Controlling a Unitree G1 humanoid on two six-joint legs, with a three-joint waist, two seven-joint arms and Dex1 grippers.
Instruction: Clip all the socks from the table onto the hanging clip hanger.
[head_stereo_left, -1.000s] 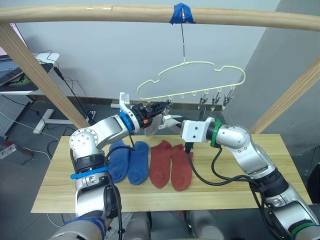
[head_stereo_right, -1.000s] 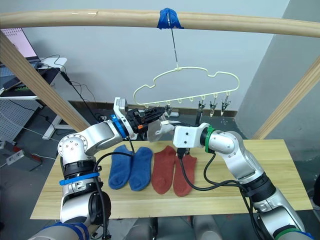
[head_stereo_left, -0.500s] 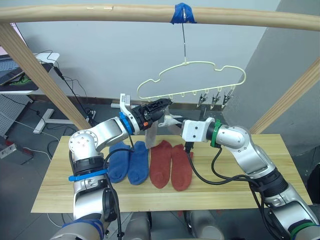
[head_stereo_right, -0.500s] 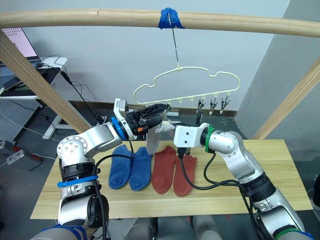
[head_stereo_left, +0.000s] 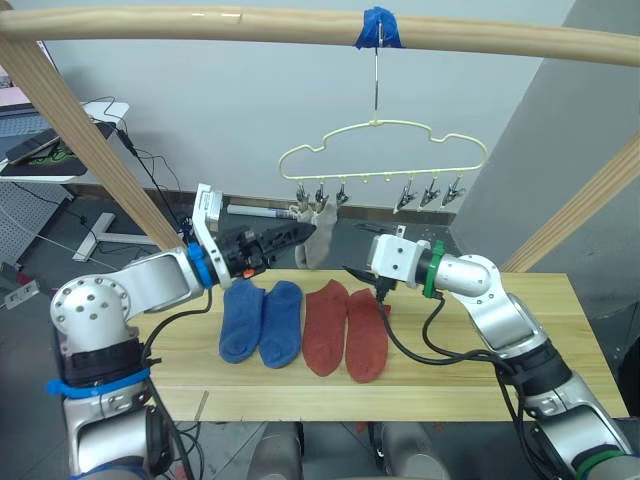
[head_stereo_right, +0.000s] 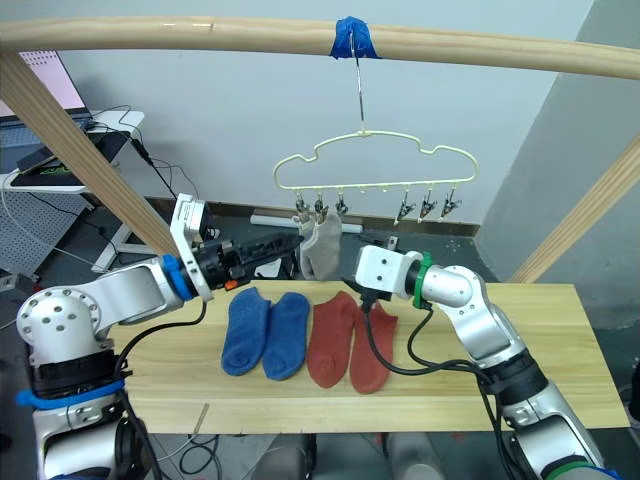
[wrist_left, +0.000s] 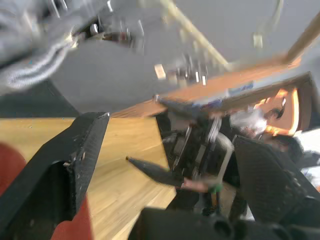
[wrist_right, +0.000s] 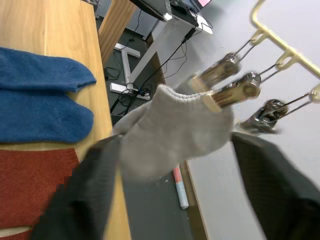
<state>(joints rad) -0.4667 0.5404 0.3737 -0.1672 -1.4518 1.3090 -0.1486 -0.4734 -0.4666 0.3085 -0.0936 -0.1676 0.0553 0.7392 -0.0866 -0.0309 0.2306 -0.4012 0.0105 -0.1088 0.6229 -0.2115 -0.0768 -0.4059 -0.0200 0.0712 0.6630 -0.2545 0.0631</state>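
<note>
The pale-yellow clip hanger (head_stereo_left: 382, 152) hangs by its hook from the rail. A light grey sock (head_stereo_left: 318, 240) dangles from its leftmost silver clips (wrist_right: 227, 90). On the table (head_stereo_left: 500, 370) lie two blue socks (head_stereo_left: 260, 320) side by side and two rust-red socks (head_stereo_left: 346, 328) right of them. My left gripper (head_stereo_left: 295, 232) is open, just left of the hanging grey sock and apart from it. My right gripper (head_stereo_left: 362, 278) is open as well, below and right of that sock, over the red pair. Its fingers (wrist_right: 270, 185) stand wide on either side of the sock.
A thick wooden rail (head_stereo_left: 200, 22) with blue tape (head_stereo_left: 378, 28) spans the top, carried by slanted wooden posts (head_stereo_left: 90, 150) at both sides. Three bare clips (head_stereo_left: 430, 195) hang on the hanger's right half. A desk with cables (head_stereo_left: 60, 150) stands behind on the left.
Both grippers have opened. The left one has let go of the hanger's clip and drawn back to the left. The sock now hangs from the clips. The camera has shifted.
</note>
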